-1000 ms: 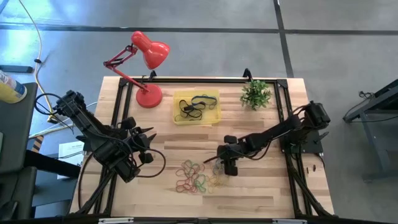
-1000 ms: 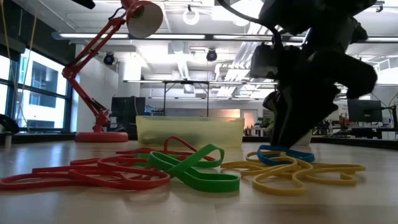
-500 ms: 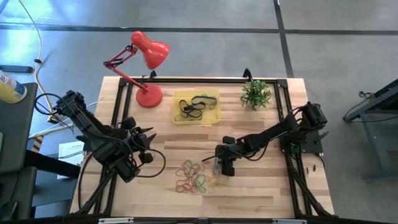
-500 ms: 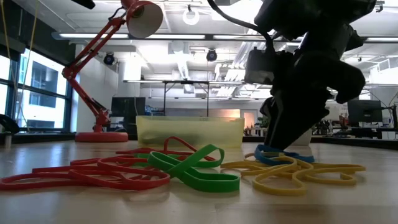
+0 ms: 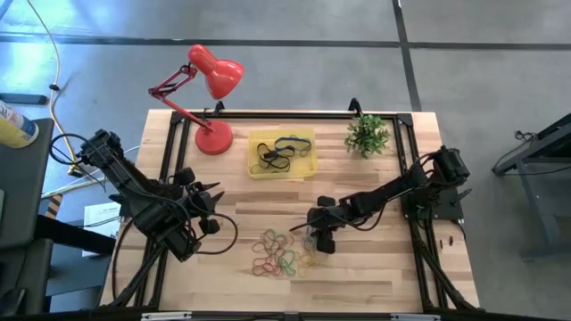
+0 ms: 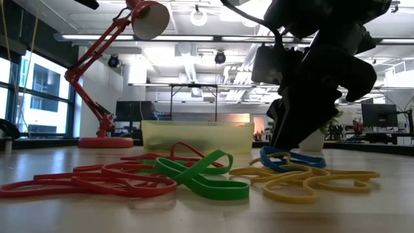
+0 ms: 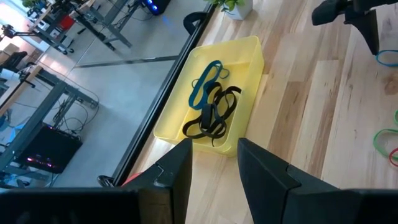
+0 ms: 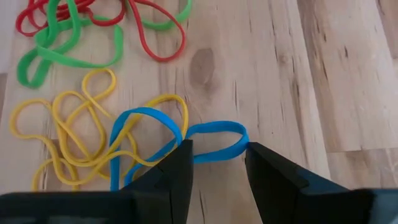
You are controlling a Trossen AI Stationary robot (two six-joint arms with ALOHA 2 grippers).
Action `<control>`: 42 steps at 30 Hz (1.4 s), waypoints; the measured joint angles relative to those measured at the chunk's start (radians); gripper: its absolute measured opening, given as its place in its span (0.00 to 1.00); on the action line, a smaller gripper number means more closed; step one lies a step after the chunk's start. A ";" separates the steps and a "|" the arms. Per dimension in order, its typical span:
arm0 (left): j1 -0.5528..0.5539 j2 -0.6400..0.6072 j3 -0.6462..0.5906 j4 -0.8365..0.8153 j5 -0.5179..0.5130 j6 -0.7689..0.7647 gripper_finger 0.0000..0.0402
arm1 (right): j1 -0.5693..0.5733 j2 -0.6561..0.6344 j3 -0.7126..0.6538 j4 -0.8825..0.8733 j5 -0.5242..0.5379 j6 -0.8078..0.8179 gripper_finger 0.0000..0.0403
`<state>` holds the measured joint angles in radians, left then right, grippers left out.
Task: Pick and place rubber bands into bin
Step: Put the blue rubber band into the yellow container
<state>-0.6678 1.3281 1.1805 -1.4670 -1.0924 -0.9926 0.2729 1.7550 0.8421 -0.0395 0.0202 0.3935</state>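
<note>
A pile of coloured rubber bands (image 5: 281,252) lies flat on the wooden table: red, green, yellow and one blue band (image 8: 239,130). The yellow translucent bin (image 5: 282,152) stands toward the far edge and holds dark bands and a blue one (image 7: 205,84). My right gripper (image 8: 217,149) is down at the table on the pile's right side (image 5: 314,241). It is open, with one finger on either side of the blue band's loop. My left gripper (image 7: 214,168) waits open at the table's left (image 5: 210,207), facing the bin. My right gripper comes at the blue band's right-hand loop (image 8: 217,124) from above, slanting down, with a finger on each side of it. Whether the fingers (image 8: 180,162) touch the band I cannot tell. The band lies on the table among the yellow ones.
A red desk lamp (image 5: 212,80) stands left of the bin on its round base (image 5: 213,138). A small green plant (image 5: 368,134) sits at the far right corner. A black frame rail (image 5: 285,113) runs along the far edge. Bare wood lies between pile and bin.
My right gripper has moved a little toward the table's left, closer to the pile, staying low over the blue band. The blue band's near end has shifted slightly on the table. The left arm has kept still.
</note>
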 joint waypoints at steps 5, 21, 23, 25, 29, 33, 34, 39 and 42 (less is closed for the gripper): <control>0.000 0.000 0.000 0.000 0.000 0.000 0.29 | 0.000 0.000 0.000 0.000 -0.009 0.000 0.22; 0.000 0.000 0.000 0.000 0.000 0.000 0.29 | 0.000 -0.002 0.000 -0.001 0.020 0.035 0.01; 0.000 0.000 0.000 0.000 0.000 0.000 0.29 | 0.000 -0.011 0.001 -0.004 0.024 0.035 0.01; 0.000 0.000 0.000 -0.001 0.000 0.000 0.29 | 0.000 -0.025 0.016 -0.031 0.045 0.035 0.01; 0.001 0.000 0.000 -0.001 -0.001 0.020 0.29 | -0.001 -0.054 0.076 -0.113 0.085 -0.015 0.01; 0.001 0.000 0.000 -0.002 -0.016 0.021 0.29 | -0.019 -0.083 0.155 -0.211 0.109 -0.080 0.01; 0.001 0.000 0.000 -0.002 -0.021 0.021 0.29 | -0.024 -0.085 0.181 -0.240 0.122 -0.097 0.01; 0.001 0.000 0.000 -0.002 -0.026 0.023 0.29 | -0.050 -0.093 0.326 -0.364 0.172 -0.208 0.00; 0.001 0.000 0.000 -0.001 -0.027 0.023 0.29 | -0.071 -0.093 0.414 -0.432 0.194 -0.283 0.00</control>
<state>-0.6670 1.3285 1.1805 -1.4681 -1.1191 -0.9695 0.2021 1.6619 1.2557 -0.4713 0.2142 0.1108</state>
